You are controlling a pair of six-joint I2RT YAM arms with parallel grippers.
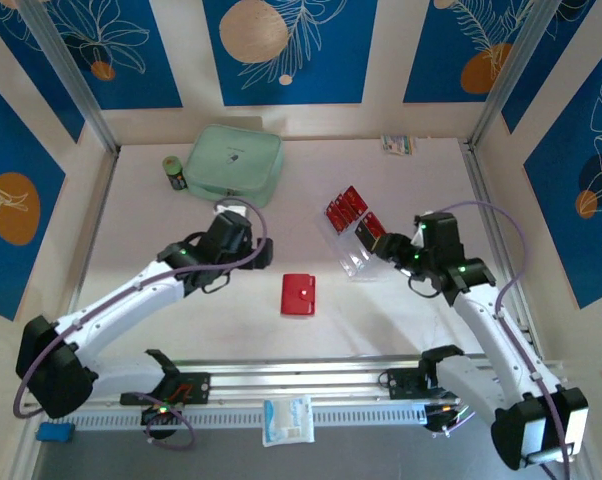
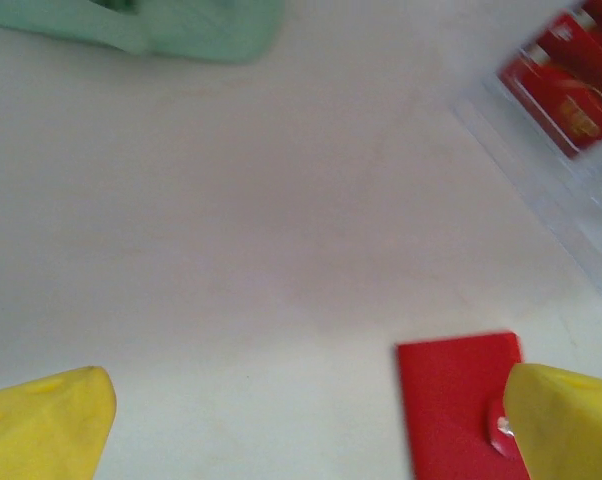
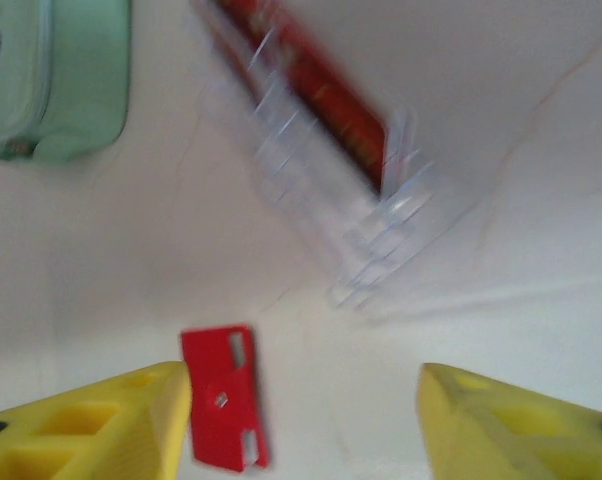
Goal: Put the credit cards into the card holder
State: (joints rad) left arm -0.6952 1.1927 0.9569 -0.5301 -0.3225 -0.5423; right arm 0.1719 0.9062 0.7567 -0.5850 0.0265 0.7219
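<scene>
Your left gripper (image 2: 309, 402) stands wide apart, wallet (image 2: 459, 400) at one fingertip. Your right gripper (image 3: 303, 385) (also apart) faces the cards (image 3: 326, 95) ahead.

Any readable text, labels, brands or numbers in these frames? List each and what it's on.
Nothing is legible.
Cards: gold print, too blurred to read.
Green case: faint mark on the lid, too small to read.
Small packet, far right: print too small to read.
White pack, near edge: bluish print, too small to read.
Dark can: yellow label, too small to read.
</scene>
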